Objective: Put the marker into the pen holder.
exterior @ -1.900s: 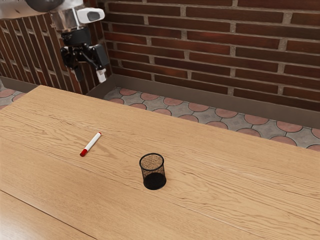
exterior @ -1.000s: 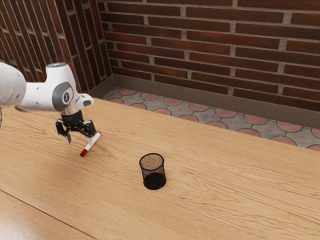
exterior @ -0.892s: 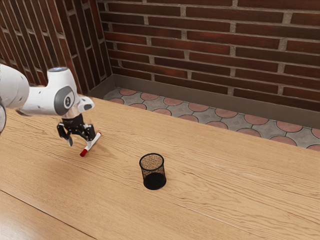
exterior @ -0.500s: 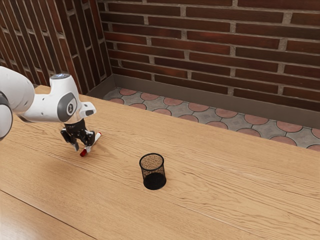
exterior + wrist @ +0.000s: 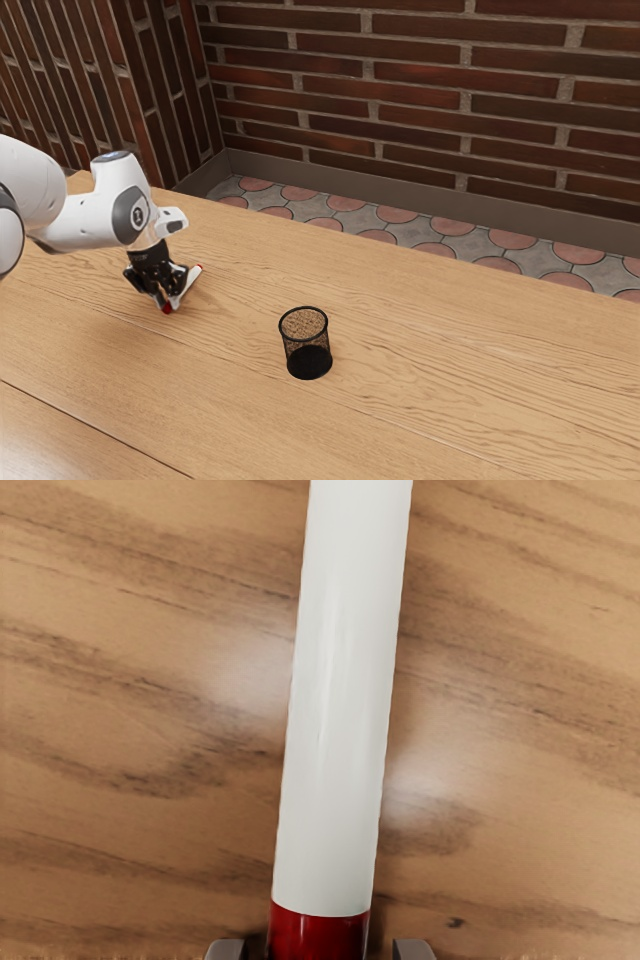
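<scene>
A brick wall [image 5: 430,90] rose behind the wooden table [image 5: 450,400], its bare top spreading across the lower right of the frame. At the left of the exterior view I had the white arm [image 5: 90,218] reaching in, the gripper [image 5: 167,304] low over the wood. The marker [image 5: 192,278] lay flat there, left of the frame's centre, its long axis slanting from the red cap [image 5: 318,938] at its lower-left end up toward the upper right.

That slant was what my next move turned on. In the wrist view the fingers stood apart, one on each side of the cap, with a narrow gap showing either way, so I judged them well lined up to close across the marker's axis. The catch was where: they were at the cap end, and most of the white barrel ran out beyond them, so I thought a lift there might let the far end droop.

The black mesh pen holder [image 5: 309,363] stood upright just below the frame's centre, well apart from the marker, which would need tipping upright to go in.
</scene>
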